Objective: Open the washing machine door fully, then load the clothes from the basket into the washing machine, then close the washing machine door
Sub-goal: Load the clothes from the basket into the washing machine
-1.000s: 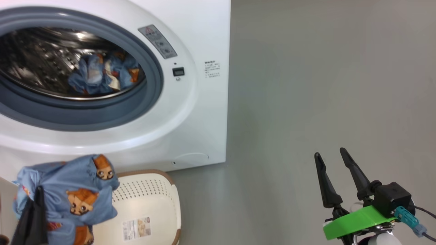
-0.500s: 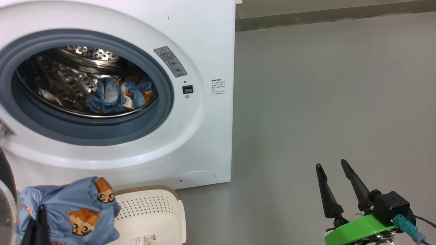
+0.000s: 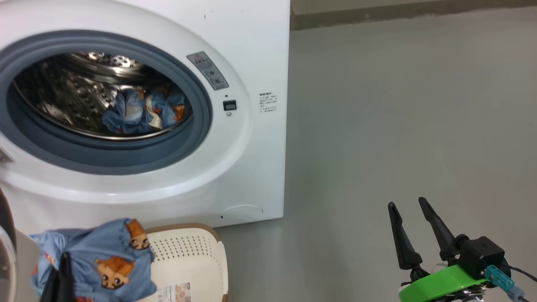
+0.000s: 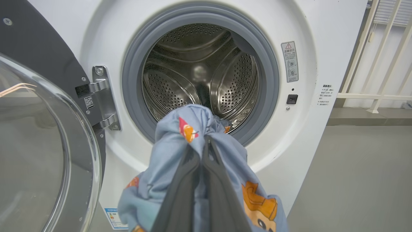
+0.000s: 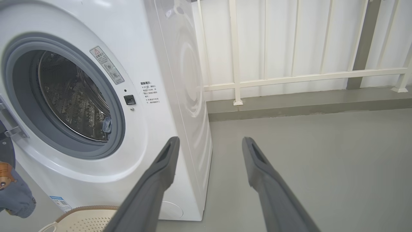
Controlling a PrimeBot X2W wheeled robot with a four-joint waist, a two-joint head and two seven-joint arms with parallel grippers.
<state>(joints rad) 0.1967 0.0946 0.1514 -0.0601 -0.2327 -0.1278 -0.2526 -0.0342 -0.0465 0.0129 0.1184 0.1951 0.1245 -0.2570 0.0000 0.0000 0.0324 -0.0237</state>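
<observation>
Washing machine door point(image 4: 42, 129) stands open. Blue cartoon-print clothes point(image 3: 100, 260) bunched above cream basket point(image 3: 197, 251); another bundle point(image 3: 142, 113) inside steel drum point(image 3: 63, 84).

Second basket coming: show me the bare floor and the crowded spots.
Bare: grey floor right of the washing machine, out to the open right gripper and back to the kerb. Crowded: before the machine, where basket, open door and the clothes in the left gripper bunch.
</observation>
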